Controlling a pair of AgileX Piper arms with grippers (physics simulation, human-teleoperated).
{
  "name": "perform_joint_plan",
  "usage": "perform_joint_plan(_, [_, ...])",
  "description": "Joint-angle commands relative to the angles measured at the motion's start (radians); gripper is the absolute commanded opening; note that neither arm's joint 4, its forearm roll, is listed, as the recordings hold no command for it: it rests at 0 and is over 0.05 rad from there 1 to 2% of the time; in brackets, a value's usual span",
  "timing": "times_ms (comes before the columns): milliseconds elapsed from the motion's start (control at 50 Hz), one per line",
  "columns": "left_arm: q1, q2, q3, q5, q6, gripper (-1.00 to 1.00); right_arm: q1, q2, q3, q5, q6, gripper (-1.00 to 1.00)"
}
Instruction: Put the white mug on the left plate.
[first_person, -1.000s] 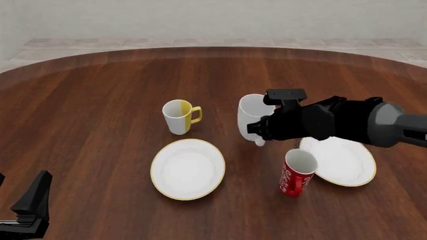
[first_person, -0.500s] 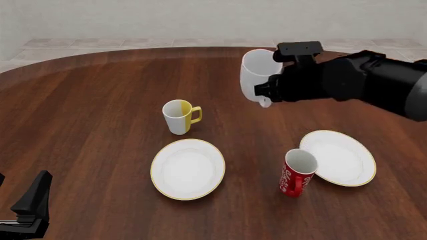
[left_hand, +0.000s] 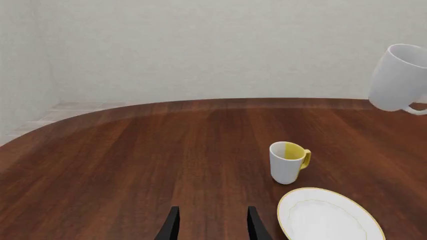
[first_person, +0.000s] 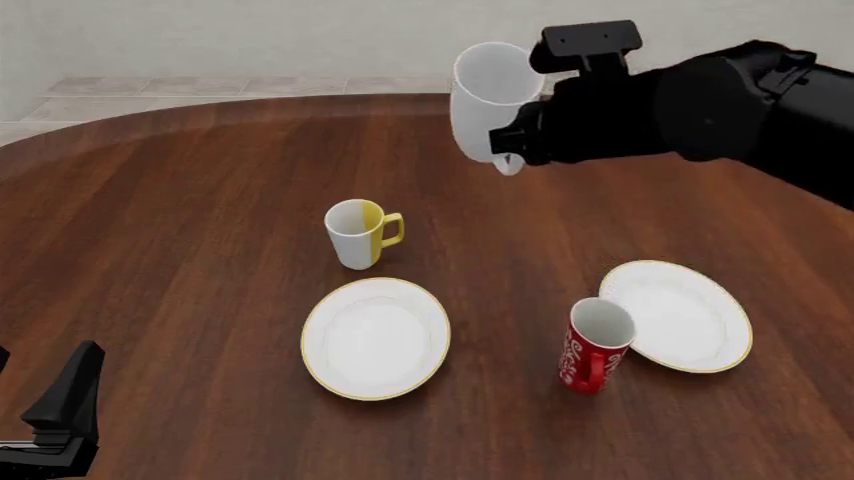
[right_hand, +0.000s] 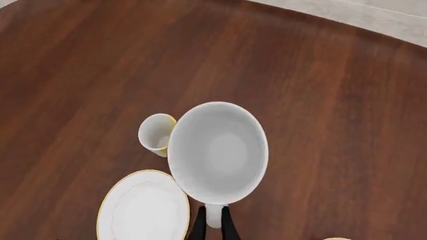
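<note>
White mug (first_person: 486, 98): aloft, handle pinched by right gripper (first_person: 511, 150). Left gripper (left_hand: 212, 225): released, idle. Step: carrying. Next: move nearer and leftward, lower onto left plate (first_person: 375, 338).

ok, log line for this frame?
right gripper: shut on white mug handle, airborne | left gripper: open, idle | left plate: bare

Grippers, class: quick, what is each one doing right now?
Left gripper: open, holding nothing.
Right gripper: shut on the white mug handle, mug lifted.
</note>
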Motion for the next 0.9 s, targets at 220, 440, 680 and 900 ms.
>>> perform_joint_plan(220, [0.000, 0.000, 0.000, 0.000, 0.000, 1.00, 0.118, 0.049, -0.078, -0.003, 0.021, -1.00])
perform_joint_plan(440, [0.000, 0.000, 0.000, 0.000, 0.000, 1.00, 0.169, 0.083, -0.078, -0.029, 0.050, -1.00])
perform_joint_plan(680, [0.000, 0.000, 0.000, 0.000, 0.000, 1.00, 0.198, 0.104, -0.056, -0.052, 0.070, -1.00])
perform_joint_plan(900, [0.000, 0.000, 0.000, 0.000, 0.000, 1.00, 0.207, 0.112, -0.015, -0.078, 0.090, -1.00])
